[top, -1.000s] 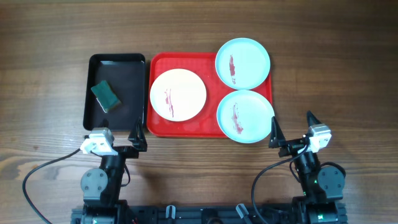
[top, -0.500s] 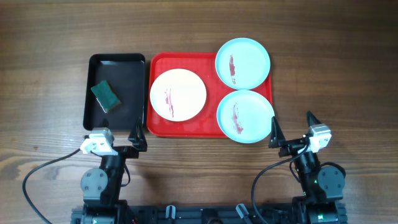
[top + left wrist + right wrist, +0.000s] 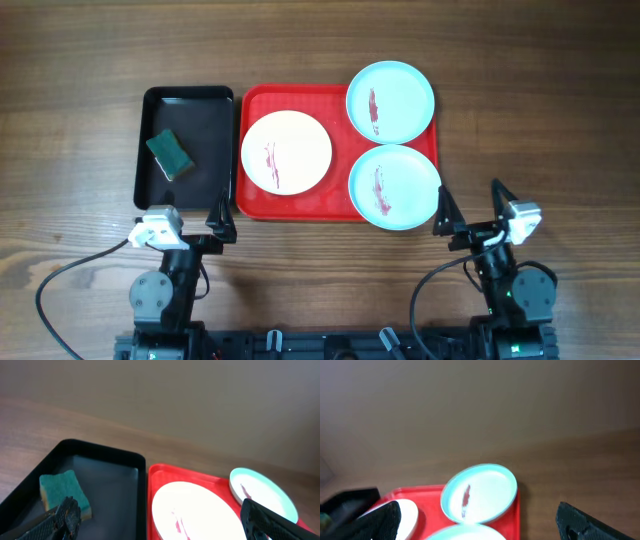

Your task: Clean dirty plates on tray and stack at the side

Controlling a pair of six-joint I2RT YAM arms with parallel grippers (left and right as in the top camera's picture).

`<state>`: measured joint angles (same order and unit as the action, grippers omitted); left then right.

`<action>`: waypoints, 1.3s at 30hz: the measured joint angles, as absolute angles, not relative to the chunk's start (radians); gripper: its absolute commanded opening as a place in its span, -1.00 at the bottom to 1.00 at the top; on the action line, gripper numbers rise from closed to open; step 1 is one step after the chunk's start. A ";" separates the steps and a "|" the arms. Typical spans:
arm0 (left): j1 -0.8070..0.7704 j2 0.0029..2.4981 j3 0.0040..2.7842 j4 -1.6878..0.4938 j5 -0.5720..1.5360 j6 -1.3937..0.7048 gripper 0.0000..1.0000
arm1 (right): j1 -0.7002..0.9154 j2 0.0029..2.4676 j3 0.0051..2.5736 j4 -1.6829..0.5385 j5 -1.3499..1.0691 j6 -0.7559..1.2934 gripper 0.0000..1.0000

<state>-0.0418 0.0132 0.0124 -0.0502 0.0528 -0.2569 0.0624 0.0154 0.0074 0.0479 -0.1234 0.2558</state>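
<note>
The red tray [image 3: 258,100] holds all three plates. A white plate [image 3: 286,152] with red smears lies on its left half. One pale blue plate [image 3: 390,101] sits at the far right corner and another [image 3: 394,187] at the near right, both smeared red and overhanging the rim. My left gripper [image 3: 180,218] stands open near the table's front, in front of the black tray. My right gripper [image 3: 470,205] is open in front of the red tray's near right corner. In the left wrist view the white plate [image 3: 195,510] shows between the wide jaws.
A black tray [image 3: 205,110] stands left of the red tray, touching it, with a green sponge [image 3: 171,153] inside. Bare wooden table lies all around. The right wrist view shows the far blue plate [image 3: 480,492] ahead and wood to its right.
The right gripper has turned slightly in place. The left arm, plates and sponge have not moved.
</note>
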 measured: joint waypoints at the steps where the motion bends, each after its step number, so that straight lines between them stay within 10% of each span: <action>1: -0.042 0.013 0.012 -0.047 0.060 -0.258 1.00 | 0.062 0.015 0.007 0.057 -0.124 0.262 1.00; 24: -0.042 0.013 0.179 -0.179 0.245 -0.289 1.00 | 0.062 0.036 0.084 0.077 -0.360 0.287 0.99; 39: -0.042 0.223 0.482 -0.462 0.195 -0.291 1.00 | 0.062 0.491 0.462 -0.161 -0.404 0.153 0.99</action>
